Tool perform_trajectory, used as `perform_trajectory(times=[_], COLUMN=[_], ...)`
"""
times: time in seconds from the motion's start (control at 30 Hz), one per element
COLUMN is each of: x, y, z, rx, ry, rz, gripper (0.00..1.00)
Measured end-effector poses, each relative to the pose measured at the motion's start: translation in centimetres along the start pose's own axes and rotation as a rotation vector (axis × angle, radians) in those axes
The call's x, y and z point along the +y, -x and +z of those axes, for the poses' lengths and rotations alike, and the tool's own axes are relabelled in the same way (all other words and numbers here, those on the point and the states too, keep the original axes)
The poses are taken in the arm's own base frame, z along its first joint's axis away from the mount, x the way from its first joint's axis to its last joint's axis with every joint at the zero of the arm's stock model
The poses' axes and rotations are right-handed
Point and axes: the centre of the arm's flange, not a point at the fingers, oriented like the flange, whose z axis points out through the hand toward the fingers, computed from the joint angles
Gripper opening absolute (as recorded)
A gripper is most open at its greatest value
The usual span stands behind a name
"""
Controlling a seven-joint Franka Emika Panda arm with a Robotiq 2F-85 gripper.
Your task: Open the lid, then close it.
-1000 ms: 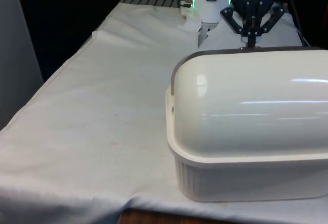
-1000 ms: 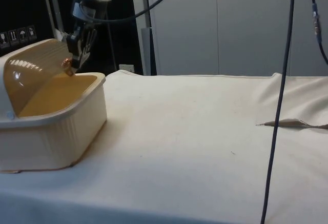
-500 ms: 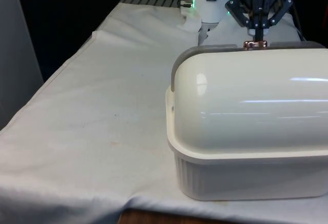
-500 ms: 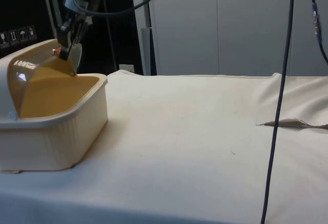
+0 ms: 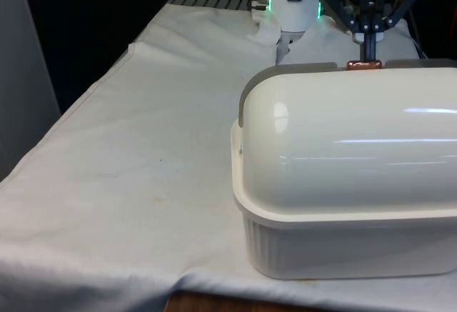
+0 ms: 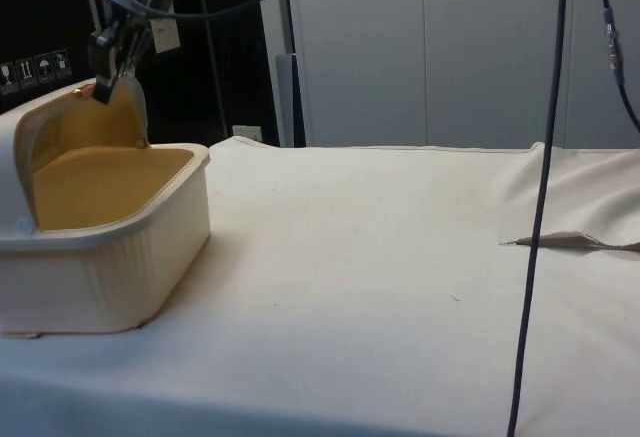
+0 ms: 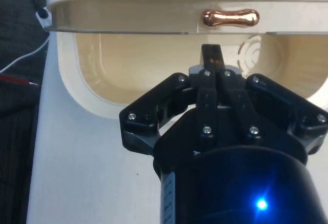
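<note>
A cream bread box (image 5: 335, 244) with a roll-top lid (image 5: 343, 133) stands at the front view's right. The lid is rolled well back, and the box's tan inside (image 6: 100, 172) lies open towards the robot. On the lid's raised edge sits a small copper handle (image 5: 364, 64) (image 7: 229, 17) (image 6: 82, 90). My black gripper (image 5: 366, 51) (image 6: 102, 89) (image 7: 211, 52) is shut, its fingers pressed together with nothing between them. Its tip sits just under the handle, against the lid's edge.
White cloth covers the table (image 5: 143, 148), with a wide bare stretch beside the box. A dark cable (image 6: 540, 207) hangs down at the side view's right, near a raised fold in the cloth (image 6: 570, 242). The robot's base (image 5: 294, 5) stands behind the box.
The gripper has risen and moved back over the box, pushing the handle with it. The lid has rolled further open.
</note>
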Motion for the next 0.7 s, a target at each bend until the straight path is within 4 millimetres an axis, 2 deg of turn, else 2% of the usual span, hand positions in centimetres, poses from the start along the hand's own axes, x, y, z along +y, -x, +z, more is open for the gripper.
perform_trajectory(times=[0.37,0.63,0.7], x=[0.0,-0.3,-0.3], y=[-1.3,-2.9,-2.9], z=[-0.4,-2.5,-2.5], rx=[0.026,0.053,0.053], ry=[0.001,-0.004,-0.004], rz=[-0.001,-0.005,-0.005], gripper=[0.0,0.0,0.0])
